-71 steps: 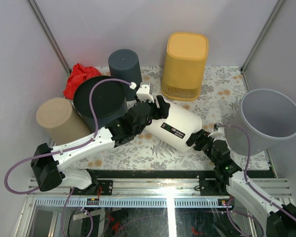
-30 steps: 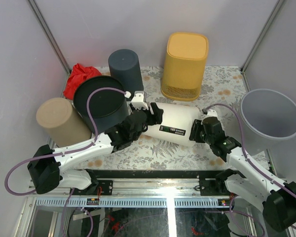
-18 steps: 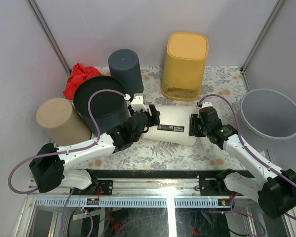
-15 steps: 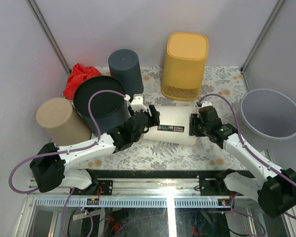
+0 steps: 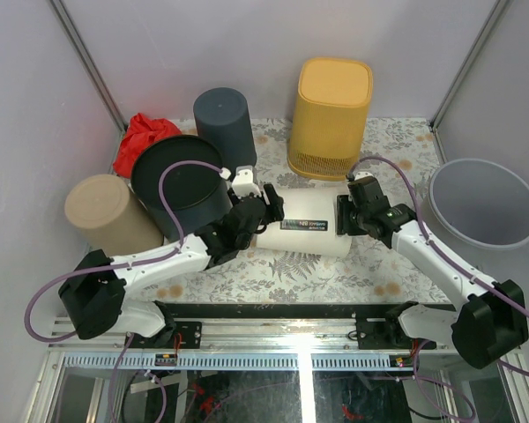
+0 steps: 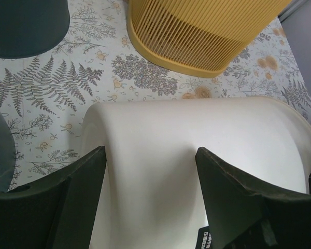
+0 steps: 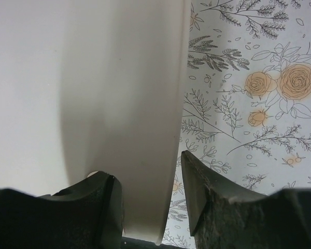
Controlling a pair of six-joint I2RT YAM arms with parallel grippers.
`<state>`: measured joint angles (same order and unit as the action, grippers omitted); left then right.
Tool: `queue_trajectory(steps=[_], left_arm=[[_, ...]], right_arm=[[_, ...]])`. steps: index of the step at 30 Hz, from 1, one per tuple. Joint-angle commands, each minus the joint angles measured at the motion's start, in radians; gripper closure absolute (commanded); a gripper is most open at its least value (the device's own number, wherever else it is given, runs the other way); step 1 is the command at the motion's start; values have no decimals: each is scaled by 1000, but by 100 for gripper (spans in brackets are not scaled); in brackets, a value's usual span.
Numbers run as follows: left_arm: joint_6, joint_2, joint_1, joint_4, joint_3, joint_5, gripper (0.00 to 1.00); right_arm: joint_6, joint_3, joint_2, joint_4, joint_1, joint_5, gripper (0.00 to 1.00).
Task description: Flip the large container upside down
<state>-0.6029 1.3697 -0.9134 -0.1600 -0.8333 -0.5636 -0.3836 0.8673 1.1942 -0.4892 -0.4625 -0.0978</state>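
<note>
Six bins on a floral worktop (image 5: 397, 145), plus one cloth.

1. White container (image 5: 304, 231): the largest-bodied item near centre, lying on its side, long axis running left to right, black label (image 5: 304, 226) facing up. It is not inverted.
2. Left tool (image 5: 263, 204): at the container's left end. In the left wrist view the fingers (image 6: 46, 207) stand wide apart over the white surface, which runs on past the right one only.
3. Right tool (image 5: 344, 216): at the container's right end. In the right wrist view the fingers (image 7: 233, 212) are set narrower, with the container's edge between them; whether they pinch it I cannot tell.
4. Yellow slatted bin (image 5: 331, 119): far centre, closed end up, just beyond the container.
5. Dark blue-grey bin (image 5: 223, 123): far left of centre, closed end up.
6. Black round bin (image 5: 181, 181): left, just beside the left tool.
7. Tan bin (image 5: 110, 216): left edge, tilted, touching the black one.
8. Grey bin (image 5: 485, 207): right edge, mouth up.
9. Red cloth (image 5: 141, 137): far left corner, behind the black bin.
</note>
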Motion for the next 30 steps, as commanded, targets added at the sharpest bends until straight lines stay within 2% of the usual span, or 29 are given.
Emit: queue_trajectory(steps=[1, 18, 30], left_arm=[[-25, 25, -26, -107, -2, 203, 34], [36, -69, 20, 71, -63, 134, 32], [36, -92, 21, 79, -49, 124, 32]], right_arm=[[5, 77, 15, 132, -27, 111, 49], [14, 125, 54, 75, -28, 78, 48], [16, 124, 57, 63, -27, 61, 47]])
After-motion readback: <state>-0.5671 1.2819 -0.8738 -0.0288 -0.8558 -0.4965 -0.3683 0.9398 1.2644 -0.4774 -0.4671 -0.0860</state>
